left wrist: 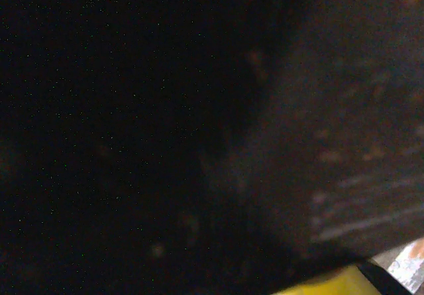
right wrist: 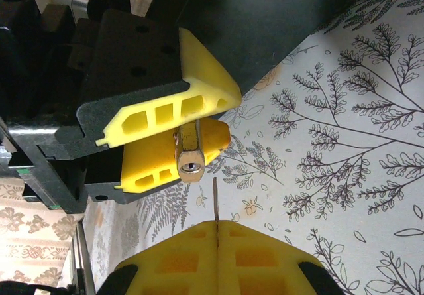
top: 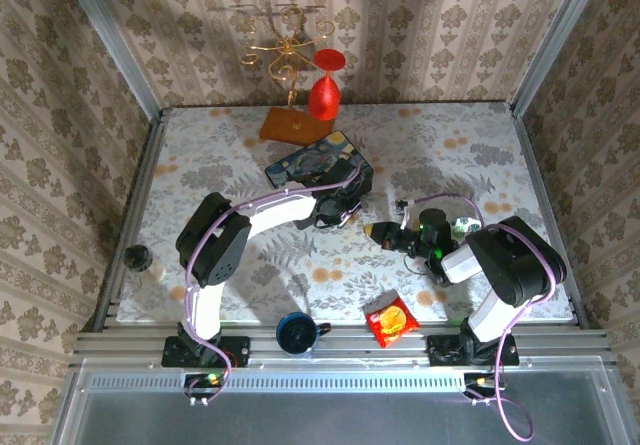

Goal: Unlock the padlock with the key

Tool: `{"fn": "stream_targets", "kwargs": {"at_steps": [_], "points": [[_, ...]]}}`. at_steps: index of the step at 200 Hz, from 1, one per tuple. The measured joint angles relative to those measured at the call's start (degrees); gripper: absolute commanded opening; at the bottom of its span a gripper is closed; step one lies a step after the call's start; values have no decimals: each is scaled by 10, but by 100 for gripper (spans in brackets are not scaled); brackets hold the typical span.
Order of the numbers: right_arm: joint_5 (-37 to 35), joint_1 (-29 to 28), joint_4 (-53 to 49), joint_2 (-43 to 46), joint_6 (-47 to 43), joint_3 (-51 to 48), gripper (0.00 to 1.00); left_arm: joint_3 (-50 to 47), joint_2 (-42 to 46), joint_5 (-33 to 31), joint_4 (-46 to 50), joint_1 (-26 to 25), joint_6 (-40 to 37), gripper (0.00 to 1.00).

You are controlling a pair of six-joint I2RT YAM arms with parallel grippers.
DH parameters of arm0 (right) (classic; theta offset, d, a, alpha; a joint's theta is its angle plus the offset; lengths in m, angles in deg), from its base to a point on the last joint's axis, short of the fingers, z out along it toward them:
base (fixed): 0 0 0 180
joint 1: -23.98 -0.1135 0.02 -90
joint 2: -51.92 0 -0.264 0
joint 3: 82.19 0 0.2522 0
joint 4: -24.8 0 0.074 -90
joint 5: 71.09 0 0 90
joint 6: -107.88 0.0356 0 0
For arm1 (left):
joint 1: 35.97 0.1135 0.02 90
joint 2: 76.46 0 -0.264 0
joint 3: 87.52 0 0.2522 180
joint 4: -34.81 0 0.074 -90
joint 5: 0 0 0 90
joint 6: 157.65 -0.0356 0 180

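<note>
— What's nearest us, along the front edge?

— A dark blue cup (top: 296, 333), and just to its right a red snack packet (top: 390, 319). Both lie on the flowered table (top: 200, 155), between the two arm bases.

— And the right gripper (top: 380, 232)?

— A little past the packet, pointing toward the other arm. Its yellow fingers (right wrist: 179, 262) are pressed flat together. A thin key (right wrist: 215, 199) stands out of the seam between them, seen edge-on.

— Where's the padlock (right wrist: 189, 150)?

— Straight ahead of that blade. It's a small brass thing pinched in the left gripper (top: 338, 212), whose jaws are narrow and clamped on its body. The keyhole end faces the key. The blade's tip sits just beside the keyhole, a touch off to one side and not inside it.

— Is the shackle open?

— I can't tell; the yellow pads hide it.

— And further back?

— The painted dark-blue box (top: 318, 161) lies just behind the left gripper. At the far edge, against the wallpaper, there's a gold wire stand (top: 283, 40) on an orange-brown foot. A red glass (top: 324, 93) hangs from it upside down.
</note>
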Motion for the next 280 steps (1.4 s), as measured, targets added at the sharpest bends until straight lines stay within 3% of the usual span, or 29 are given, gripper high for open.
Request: {"fn": "stream_targets", "kwargs": {"at_steps": [280], "points": [[-19, -17, -38, 19, -13, 24, 0, 0, 0, 14, -13, 4, 0, 0]]}}
